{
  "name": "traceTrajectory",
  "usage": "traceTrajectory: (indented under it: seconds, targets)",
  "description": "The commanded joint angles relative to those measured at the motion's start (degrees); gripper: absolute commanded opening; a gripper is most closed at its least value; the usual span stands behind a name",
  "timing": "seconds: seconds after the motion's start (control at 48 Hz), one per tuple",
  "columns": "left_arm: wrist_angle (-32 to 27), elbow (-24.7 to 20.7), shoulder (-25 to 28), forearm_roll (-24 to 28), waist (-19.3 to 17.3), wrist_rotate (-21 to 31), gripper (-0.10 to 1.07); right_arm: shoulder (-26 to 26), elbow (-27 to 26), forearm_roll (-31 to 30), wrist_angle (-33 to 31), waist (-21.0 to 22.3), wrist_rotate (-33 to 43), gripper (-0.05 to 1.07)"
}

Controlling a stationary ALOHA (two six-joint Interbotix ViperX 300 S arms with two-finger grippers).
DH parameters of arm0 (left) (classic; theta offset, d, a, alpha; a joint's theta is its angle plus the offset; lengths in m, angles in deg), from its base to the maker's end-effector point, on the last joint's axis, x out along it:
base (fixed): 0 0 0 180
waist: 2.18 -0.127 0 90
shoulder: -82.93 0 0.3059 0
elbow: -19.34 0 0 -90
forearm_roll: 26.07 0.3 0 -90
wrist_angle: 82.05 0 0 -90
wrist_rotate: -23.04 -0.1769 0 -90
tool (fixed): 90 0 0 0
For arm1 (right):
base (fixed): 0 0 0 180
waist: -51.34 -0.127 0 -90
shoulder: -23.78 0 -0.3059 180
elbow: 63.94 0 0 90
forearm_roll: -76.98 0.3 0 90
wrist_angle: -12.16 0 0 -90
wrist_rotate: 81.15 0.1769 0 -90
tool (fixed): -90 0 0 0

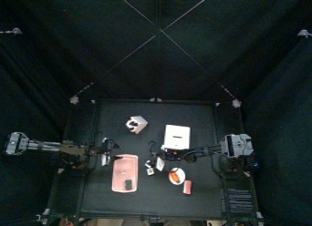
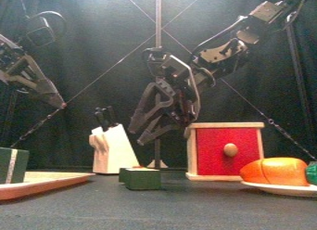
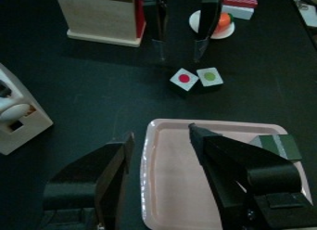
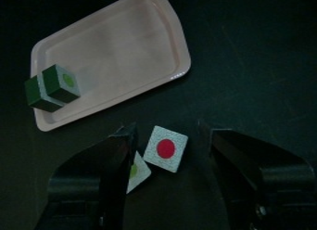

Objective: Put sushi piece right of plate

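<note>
The plate is a pink tray [image 1: 124, 172], also in the left wrist view [image 3: 210, 178] and the right wrist view [image 4: 111, 53]. Two green sushi cubes lie on one end of it [image 3: 287, 146]. Two small sushi pieces lie side by side on the table right of the plate, one with a red dot [image 4: 165, 146] [image 3: 184, 79], one with a green dot [image 3: 210, 76]. My right gripper [image 4: 168, 134] is open, hanging above the red-dot piece with a jaw on each side [image 2: 151, 132]. My left gripper [image 3: 161, 136] is open and empty over the plate's edge.
A white and red box [image 1: 178, 136] [image 2: 225, 150] stands behind the sushi pieces. A white knife block [image 1: 131, 126] [image 2: 114, 148] stands at the back left. A small white plate with orange food [image 1: 180, 179] [image 2: 275, 171] lies at the front right.
</note>
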Motion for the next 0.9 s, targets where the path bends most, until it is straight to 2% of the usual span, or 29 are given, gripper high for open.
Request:
traceTrajectory:
  seconds: [0.0, 0.875]
  targets:
    - [0.35, -0.79, 0.09, 0.09, 0.00, 0.00, 0.87, 2.37, -0.62, -0.26, 0.53, 0.09, -0.18, 0.88]
    - [0.44, -0.79, 0.09, 0.00, 0.00, 0.09, 0.87, 1.41, -2.46, -1.67, 0.35, -0.35, -0.18, 0.88]
